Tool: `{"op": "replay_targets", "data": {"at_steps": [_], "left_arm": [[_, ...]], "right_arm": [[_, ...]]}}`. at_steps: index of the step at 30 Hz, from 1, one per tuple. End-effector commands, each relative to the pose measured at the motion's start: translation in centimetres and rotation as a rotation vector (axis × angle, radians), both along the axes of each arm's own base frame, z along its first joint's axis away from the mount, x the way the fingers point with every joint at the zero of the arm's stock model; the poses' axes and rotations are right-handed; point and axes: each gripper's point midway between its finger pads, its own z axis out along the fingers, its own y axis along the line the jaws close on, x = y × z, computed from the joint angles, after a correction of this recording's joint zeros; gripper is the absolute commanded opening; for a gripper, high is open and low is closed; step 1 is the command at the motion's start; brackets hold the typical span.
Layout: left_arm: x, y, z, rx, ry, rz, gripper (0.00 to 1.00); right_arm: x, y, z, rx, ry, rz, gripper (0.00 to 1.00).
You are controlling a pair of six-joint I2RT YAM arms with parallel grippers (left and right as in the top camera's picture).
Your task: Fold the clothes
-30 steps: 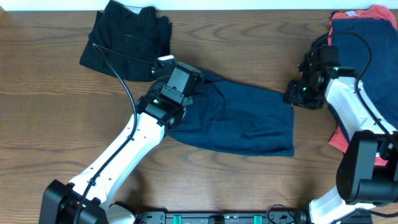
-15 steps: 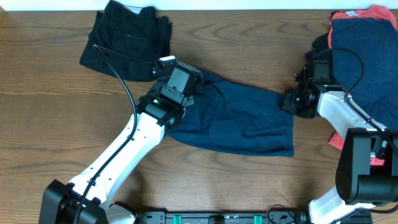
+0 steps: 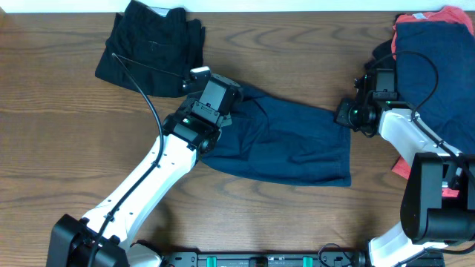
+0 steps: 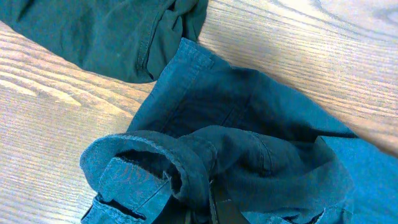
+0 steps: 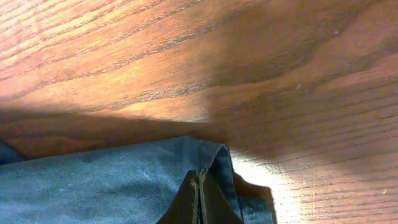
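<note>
Navy blue shorts [image 3: 289, 141] lie spread across the middle of the table. My left gripper [image 3: 220, 104] is shut on their upper left corner, and the fabric bunches in folds around the jaws in the left wrist view [image 4: 214, 202]. My right gripper [image 3: 344, 113] is at the shorts' upper right corner. Its fingers [image 5: 198, 182] are pressed together on the raised edge of the navy fabric [image 5: 112, 180]. A black garment [image 3: 152, 44] lies at the back left and also shows in the left wrist view [image 4: 93, 37].
A pile of clothes with a coral-red item [image 3: 404, 159] and a navy piece [image 3: 438, 67] lies at the right edge, behind my right arm. Bare wood [image 5: 249, 62] lies beyond the shorts' corner. The table's back edge is near the black garment.
My right gripper moved left to the shorts' upper right corner, dipped, then closed. The left arm and the shorts' left side have not moved.
</note>
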Motion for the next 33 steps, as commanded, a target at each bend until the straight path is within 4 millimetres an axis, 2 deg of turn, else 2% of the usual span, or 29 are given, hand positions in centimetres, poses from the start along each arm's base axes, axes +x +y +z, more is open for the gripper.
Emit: {"op": "replay_targets", "data": {"at_steps": [1, 4, 6, 10, 14, 16, 19, 22, 25, 29, 33], "left_arm": [[0.1, 0.1, 0.0, -0.001, -0.002, 0.008, 0.06], [0.4, 0.0, 0.3, 0.033, -0.014, -0.042, 0.06], [1.0, 0.0, 0.9, 0.065, -0.040, -0.089, 0.06], [1.8, 1.7, 2.5, 0.065, -0.084, -0.063, 0.06], [2.0, 3.8, 3.9, 0.053, -0.113, -0.011, 0.06], [1.9, 4.4, 4.4, 0.051, -0.121, 0.004, 0.07], [1.9, 4.8, 4.8, 0.046, -0.131, 0.013, 0.06], [1.9, 4.7, 4.8, 0.044, -0.135, 0.013, 0.06], [2.1, 4.7, 5.0, 0.040, -0.145, 0.013, 0.06], [2.3, 4.6, 5.2, 0.034, -0.158, 0.014, 0.06], [2.3, 4.6, 5.2, 0.035, -0.158, 0.014, 0.06]], "right_arm": [[-0.1, 0.6, -0.4, 0.009, 0.008, 0.010, 0.01], [0.8, 0.5, 1.1, 0.006, -0.034, 0.015, 0.01], [1.7, 0.5, 3.5, 0.000, -0.084, 0.024, 0.01], [2.4, -0.1, 10.4, -0.041, -0.170, 0.033, 0.01], [0.3, -1.7, 17.6, -0.108, -0.218, -0.006, 0.01], [-1.3, -2.5, 20.4, -0.141, -0.238, -0.031, 0.01], [-3.6, -3.8, 22.9, -0.194, -0.264, -0.074, 0.01], [-4.9, -4.2, 22.1, -0.213, -0.207, -0.078, 0.01], [-5.5, -3.5, 19.5, -0.182, -0.123, -0.050, 0.01], [-6.0, -1.5, 15.9, -0.110, -0.023, 0.012, 0.02], [-7.1, 0.2, 12.1, -0.062, 0.090, 0.060, 0.15]]}}
